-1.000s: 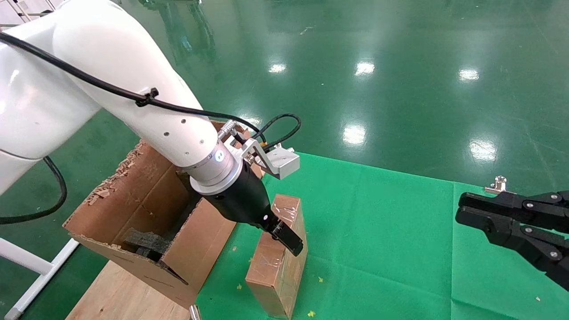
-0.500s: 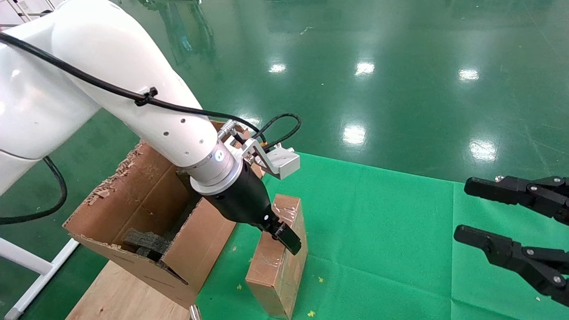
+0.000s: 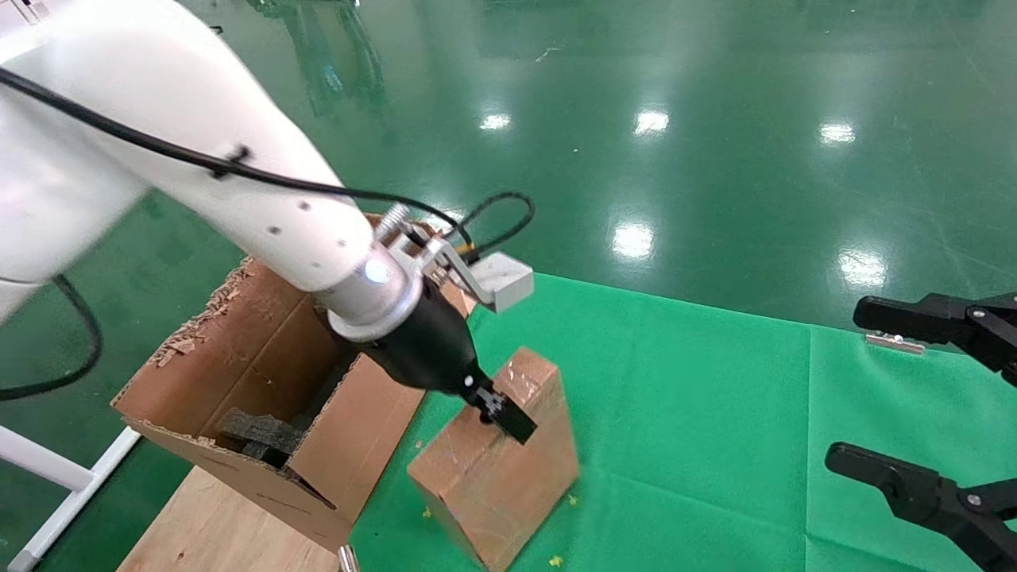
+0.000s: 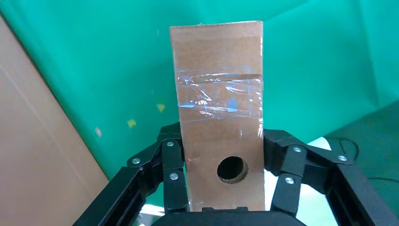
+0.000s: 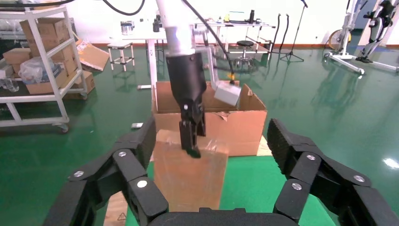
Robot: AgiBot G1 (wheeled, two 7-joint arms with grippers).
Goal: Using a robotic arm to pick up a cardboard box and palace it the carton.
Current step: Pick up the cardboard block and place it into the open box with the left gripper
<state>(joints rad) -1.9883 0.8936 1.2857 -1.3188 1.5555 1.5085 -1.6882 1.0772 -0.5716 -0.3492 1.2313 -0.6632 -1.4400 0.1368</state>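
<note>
Head view: looked forward and down from above, over the green cloth.
Left wrist view: sat close behind its fingers, facing the cardboard box.
Right wrist view: faced across, farther off.
Shared: all 3 saw that box.

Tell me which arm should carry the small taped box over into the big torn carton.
Left. Its tool is already closing on the small tape-wrapped brown cardboard box, right beside the large torn-flapped brown carton. The right tool hangs open, apart from the box, on the side away from the carton.
</note>
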